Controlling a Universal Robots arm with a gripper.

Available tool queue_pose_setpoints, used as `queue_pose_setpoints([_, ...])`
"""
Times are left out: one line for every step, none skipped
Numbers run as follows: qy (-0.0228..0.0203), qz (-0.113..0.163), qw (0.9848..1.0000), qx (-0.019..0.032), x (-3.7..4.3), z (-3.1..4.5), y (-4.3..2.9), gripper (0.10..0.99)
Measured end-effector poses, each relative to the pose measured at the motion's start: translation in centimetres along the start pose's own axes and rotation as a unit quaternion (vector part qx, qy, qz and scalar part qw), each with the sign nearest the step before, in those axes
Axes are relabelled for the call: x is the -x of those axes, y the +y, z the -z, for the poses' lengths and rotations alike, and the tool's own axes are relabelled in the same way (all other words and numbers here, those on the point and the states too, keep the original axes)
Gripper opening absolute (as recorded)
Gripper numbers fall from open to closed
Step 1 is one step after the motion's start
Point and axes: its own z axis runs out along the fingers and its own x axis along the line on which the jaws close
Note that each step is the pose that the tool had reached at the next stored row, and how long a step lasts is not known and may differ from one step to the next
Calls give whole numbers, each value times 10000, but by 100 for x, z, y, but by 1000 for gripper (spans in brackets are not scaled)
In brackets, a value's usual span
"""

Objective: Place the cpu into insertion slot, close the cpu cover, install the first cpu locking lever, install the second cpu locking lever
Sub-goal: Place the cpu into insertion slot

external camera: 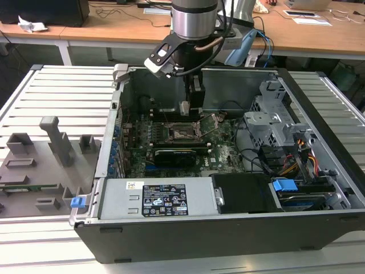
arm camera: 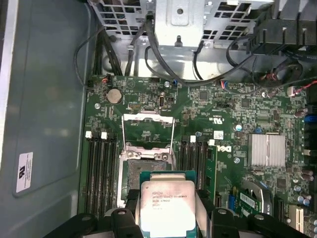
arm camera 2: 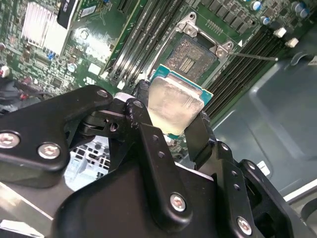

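My gripper (external camera: 184, 108) hangs inside the open computer case, shut on the cpu (arm camera 2: 173, 106), a flat square chip with a silvery face and green edge. In both wrist views a black finger (arm camera 2: 143, 116) presses each side of the cpu (arm camera: 166, 206). The chip hovers just above and slightly off the insertion slot (arm camera: 143, 171), whose grey pin field lies bare in its black frame (arm camera 2: 190, 54). The cpu cover (arm camera: 147, 130) is swung up and open beside the slot. A thin locking lever (arm camera 2: 257, 57) sticks out past the memory slots. From outside, the slot (external camera: 181, 132) sits right under the gripper.
Long black memory slots (arm camera: 101, 168) flank the socket. A black card (external camera: 174, 154) lies in front of it, with a silver heatsink (arm camera: 267, 148) nearby. A drive cage (external camera: 274, 123), cables (external camera: 296, 162) and the power supply (external camera: 159, 200) crowd the case. Grey fixtures (external camera: 54, 140) stand on the exterior view's left.
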Motion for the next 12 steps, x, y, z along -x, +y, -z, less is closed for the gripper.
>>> queue_pose_setpoints([5, 69, 10000, -2, 0, -2, 0, 533])
queue_pose_setpoints([9, 124, 9999, -2, 1, -4, -1, 533])
queue_pose_setpoints([12, 156, 9999, -3, 0, -8, -1, 533])
queue_pose_setpoints([12, 161, 9999, -4, 0, -10, -1, 533])
queue_pose_setpoints([13, 162, 9999, -4, 0, -15, -2, 533])
queue_pose_setpoints([14, 162, 9999, -3, 1, -25, -2, 533])
queue_pose_setpoints([13, 162, 9999, -3, 1, -31, -3, 533])
queue_pose_setpoints([13, 162, 9999, -3, 1, -39, -3, 533])
queue_pose_setpoints([13, 162, 9999, -3, 1, -44, -4, 533])
queue_pose_setpoints([13, 162, 9999, -3, 1, -49, -4, 533])
queue_pose_setpoints([13, 162, 9999, -3, 1, -53, -5, 533])
queue_pose_setpoints([13, 162, 9999, -3, 1, -56, -5, 533])
